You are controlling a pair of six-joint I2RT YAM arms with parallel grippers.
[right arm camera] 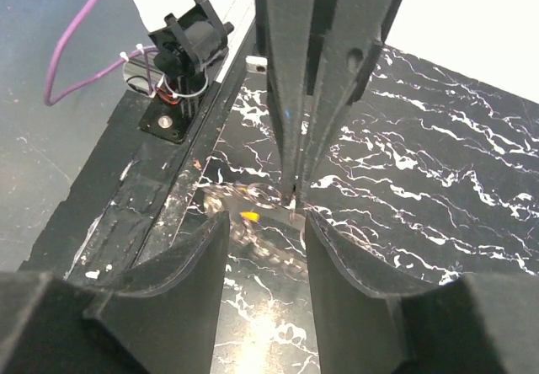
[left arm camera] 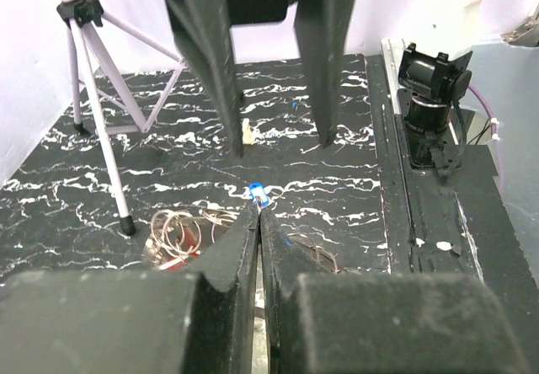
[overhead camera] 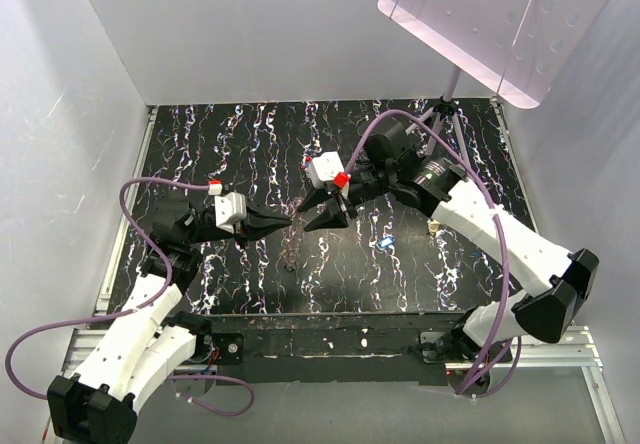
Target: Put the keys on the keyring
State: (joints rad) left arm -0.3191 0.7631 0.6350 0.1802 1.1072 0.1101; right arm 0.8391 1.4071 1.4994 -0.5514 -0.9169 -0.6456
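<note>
The left gripper (overhead camera: 283,223) and right gripper (overhead camera: 308,222) are pointing at each other tip to tip over the middle of the table (overhead camera: 200,144). They are hanging just apart and raised above the surface. The keyring (right arm camera: 253,195) is hanging in the air from the left gripper's tip, as thin wire loops with the keys (left arm camera: 178,237) bunched around them. One yellow-capped key (right arm camera: 249,216) is showing just beside the left gripper's tip, and a red cap is showing among the bunch in the left wrist view.

The left gripper's jaws are nearly shut, with something thin pinched between them. A small bright sliver is showing at their tip in the right wrist view. The right gripper's jaws are standing partly apart, with nothing between them.

To the right, well apart from the grippers, a small blue piece (overhead camera: 383,243) is lying on the table, and a beige lump (overhead camera: 434,227) is sitting farther right. A tripod (overhead camera: 447,114) carrying a pale pink board (overhead camera: 500,24) is standing at the far right.

From above, the ring is almost vanishing into the black-and-white marbled tabletop. In both wrist views the camera's own fingers are covering part of the bunch, so the keys cannot be counted.
</note>
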